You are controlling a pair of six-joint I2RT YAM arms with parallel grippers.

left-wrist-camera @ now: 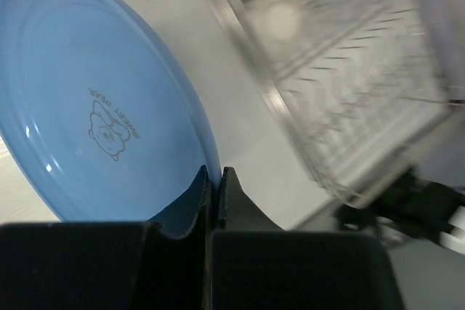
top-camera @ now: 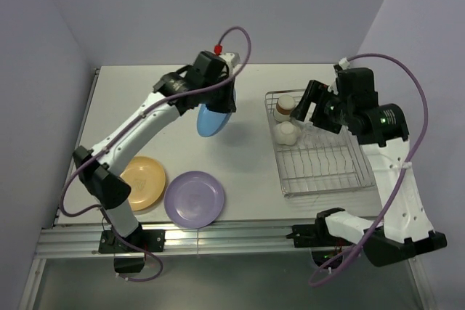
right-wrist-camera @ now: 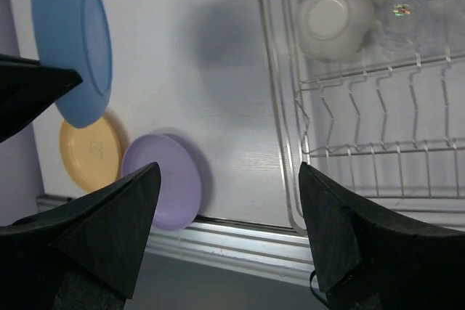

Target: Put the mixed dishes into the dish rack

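My left gripper [top-camera: 219, 102] [left-wrist-camera: 215, 172] is shut on the rim of the blue plate [top-camera: 212, 122] [left-wrist-camera: 94, 99] [right-wrist-camera: 73, 41], which hangs tilted on edge above the table, left of the dish rack [top-camera: 323, 165] [left-wrist-camera: 349, 85] [right-wrist-camera: 363, 125]. The orange-yellow plate [top-camera: 143, 181] [right-wrist-camera: 91, 152] and the purple plate [top-camera: 195, 198] [right-wrist-camera: 163, 186] lie flat near the table's front edge. In the rack's far end stand a brown cup [top-camera: 284, 105], a small white bowl upside down [top-camera: 285, 133] [right-wrist-camera: 330, 19] and a clear glass [right-wrist-camera: 403, 16]. My right gripper [top-camera: 306, 110] [right-wrist-camera: 229, 168] hovers open and empty over the rack's far part.
Grey walls close in the table on the left, back and right. A metal rail [top-camera: 232, 236] runs along the near edge by the arm bases. The rack's near rows of prongs [right-wrist-camera: 378, 150] hold nothing.
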